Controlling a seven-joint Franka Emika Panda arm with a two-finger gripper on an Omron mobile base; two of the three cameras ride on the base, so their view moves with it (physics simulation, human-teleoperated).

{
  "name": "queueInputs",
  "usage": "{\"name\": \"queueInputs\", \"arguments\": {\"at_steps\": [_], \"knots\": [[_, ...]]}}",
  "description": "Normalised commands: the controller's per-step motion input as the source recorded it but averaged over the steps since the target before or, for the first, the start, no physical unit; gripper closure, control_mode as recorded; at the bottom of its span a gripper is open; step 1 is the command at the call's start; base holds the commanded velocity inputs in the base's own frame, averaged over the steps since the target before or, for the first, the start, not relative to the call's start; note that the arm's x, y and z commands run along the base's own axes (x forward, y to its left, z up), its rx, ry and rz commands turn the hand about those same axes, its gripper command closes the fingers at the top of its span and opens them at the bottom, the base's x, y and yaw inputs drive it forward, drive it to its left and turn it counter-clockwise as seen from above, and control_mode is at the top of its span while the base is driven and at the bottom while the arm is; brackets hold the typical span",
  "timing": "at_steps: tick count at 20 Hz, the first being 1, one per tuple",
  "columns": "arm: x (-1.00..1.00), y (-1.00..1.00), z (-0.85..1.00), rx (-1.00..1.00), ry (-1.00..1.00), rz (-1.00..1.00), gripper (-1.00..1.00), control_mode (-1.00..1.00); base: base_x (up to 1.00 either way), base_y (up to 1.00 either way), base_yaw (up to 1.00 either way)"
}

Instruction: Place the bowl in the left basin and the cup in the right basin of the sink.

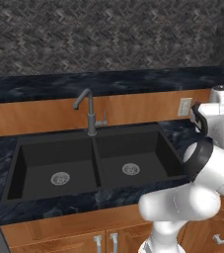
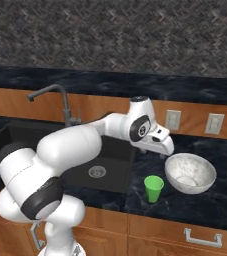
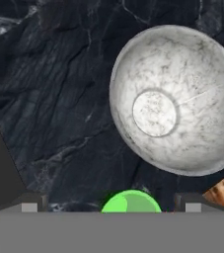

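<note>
The dark marbled worktop (image 2: pixel 220 165) carries the matte black sink (image 1: pixel 91 165), its left basin (image 1: pixel 56 165) and right basin (image 1: pixel 133 158) each showing a silver drain, a grey faucet (image 1: pixel 89 111) behind the divider. To the sink's right, the marbled bowl (image 2: pixel 190 172) sits upright on the worktop, the green cup (image 2: pixel 153 188) near it toward the front edge. My end effector (image 2: pixel 166 154) hangs above them with fingers spread wide, grasping nothing.
</note>
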Motion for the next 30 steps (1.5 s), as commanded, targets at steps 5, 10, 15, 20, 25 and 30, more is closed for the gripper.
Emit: {"name": "queueInputs", "arguments": {"at_steps": [5, 10, 15, 20, 25, 30], "knots": [[0.16, -0.20, -0.19, -0.03, 0.02, 0.00, -1.00, -1.00, 0.00, 0.00, 0.00], [0.19, -0.21, -0.16, -0.01, 0.09, 0.00, -1.00, -1.00, 0.00, 0.00, 0.00], [0.13, -0.11, -0.10, 0.00, 0.06, 0.02, -1.00, -1.00, 0.00, 0.00, 0.00], [0.16, -0.10, -0.08, 0.00, 0.05, 0.03, -1.00, -1.00, 0.00, 0.00, 0.00], [0.11, -0.12, -0.13, 0.00, 0.01, 0.04, -1.00, -1.00, 0.00, 0.00, 0.00], [0.11, -0.11, -0.18, 0.00, 0.00, 0.03, -1.00, -1.00, 0.00, 0.00, 0.00]]}}
